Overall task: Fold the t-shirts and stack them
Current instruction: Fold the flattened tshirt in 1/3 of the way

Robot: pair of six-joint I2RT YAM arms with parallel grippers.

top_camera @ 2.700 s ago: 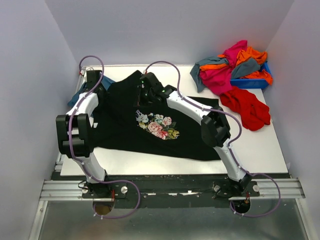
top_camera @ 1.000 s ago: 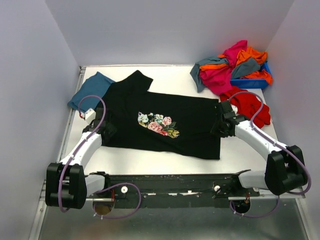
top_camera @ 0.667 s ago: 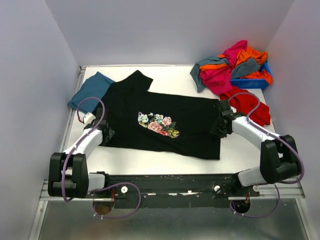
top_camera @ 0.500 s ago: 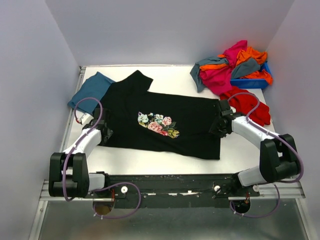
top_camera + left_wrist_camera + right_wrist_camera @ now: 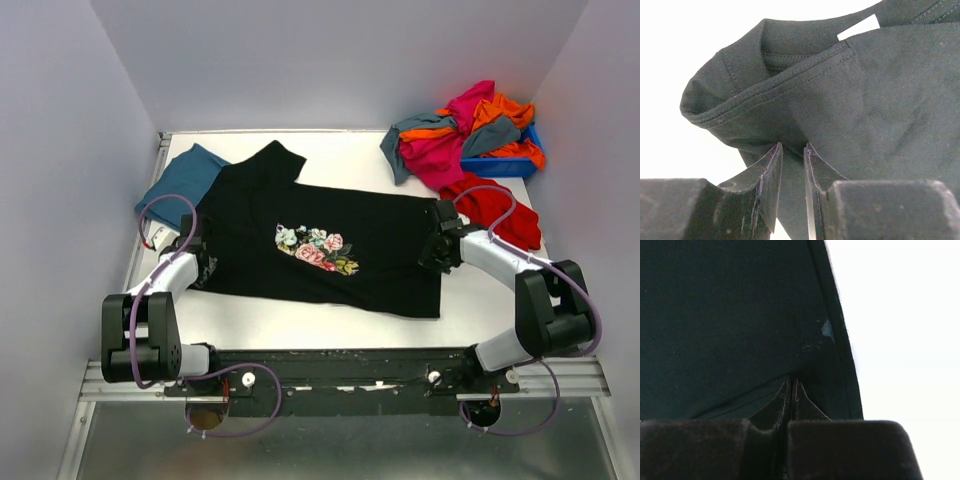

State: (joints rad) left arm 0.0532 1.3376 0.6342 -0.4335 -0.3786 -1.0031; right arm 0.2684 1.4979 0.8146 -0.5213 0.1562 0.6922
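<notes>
Teal shirt (image 5: 181, 180) beside black shirt (image 5: 320, 250); bright heap (image 5: 462, 135) over blue bin (image 5: 505, 165).

Several t-shirts (image 5: 320, 245), one blue bin (image 5: 500, 165)

Two slim arms stand bolted to a dark rail with silver aluminium extrusion at the table's near edge. The left arm (image 5: 160, 290) and right arm (image 5: 520, 275) have glossy white link shells joined by chunky black motor housings. A mauve cable loops loosely along each one. The fingers (image 5: 767, 185) are matte black, wedge-shaped plates with scuffed, scratched edges, set in blocky black mounts.
</notes>
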